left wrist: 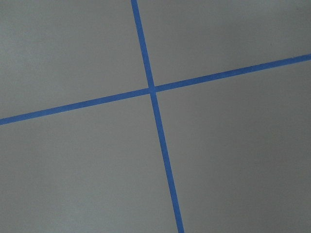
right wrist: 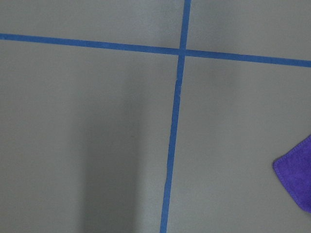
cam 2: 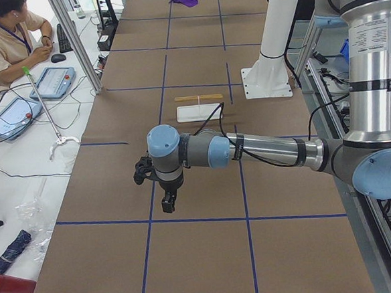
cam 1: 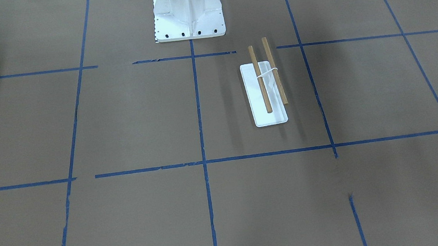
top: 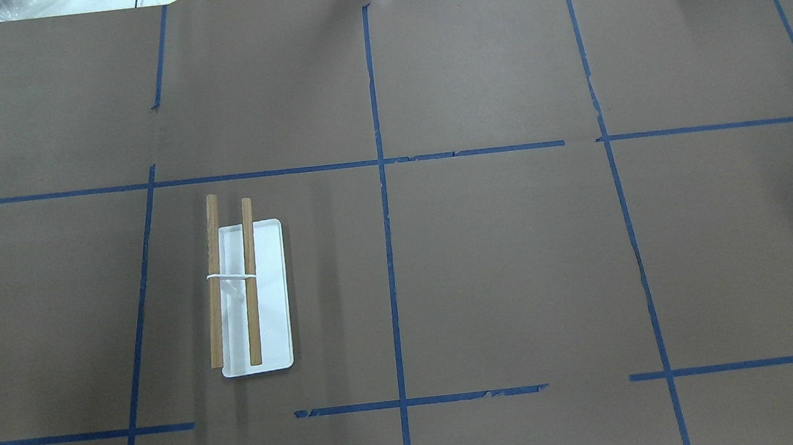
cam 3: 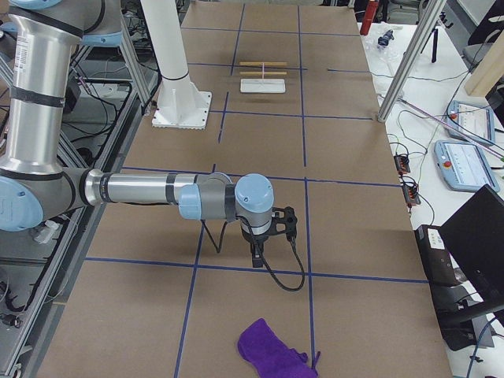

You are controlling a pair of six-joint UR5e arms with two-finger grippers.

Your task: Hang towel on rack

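The purple towel (cam 3: 272, 348) lies crumpled on the brown table near its end on my right. Its corner shows at the right edge of the right wrist view (right wrist: 297, 178), and it is small at the far end in the exterior left view (cam 2: 184, 0). The rack (cam 1: 260, 79), two wooden dowels over a white base, stands bare on my left half (top: 268, 295). My left gripper (cam 2: 167, 202) hangs over a tape cross, far from the rack. My right gripper (cam 3: 257, 256) hangs above the table, short of the towel. I cannot tell whether either is open or shut.
The white metal pedestal (cam 1: 189, 21) stands at the table's middle on the robot's side. Blue tape lines grid the brown paper. Aluminium posts (cam 3: 409, 55) and an operator (cam 2: 0, 39) with tablets are along the far side.
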